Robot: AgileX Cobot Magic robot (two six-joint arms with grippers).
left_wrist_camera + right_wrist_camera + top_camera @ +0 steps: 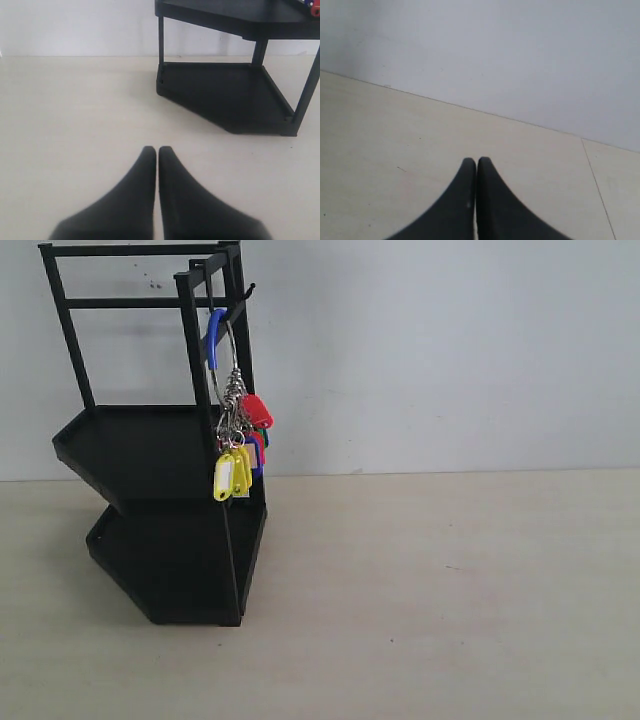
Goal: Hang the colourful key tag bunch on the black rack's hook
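Observation:
The colourful key tag bunch (242,450) hangs by its metal ring with a blue section from the hook (247,290) at the upper right of the black rack (150,455). Red, yellow, blue and green tags dangle beside the rack's front post. Neither gripper shows in the exterior view. In the left wrist view my left gripper (157,150) is shut and empty above the table, with the rack's lower shelf (230,95) ahead of it and a corner of the tags (314,4) at the frame edge. My right gripper (476,161) is shut and empty over bare table, facing the wall.
The rack stands at the left on a pale wooden table (450,590) against a white wall (450,350). A seam in the tabletop (597,185) runs beside the right gripper.

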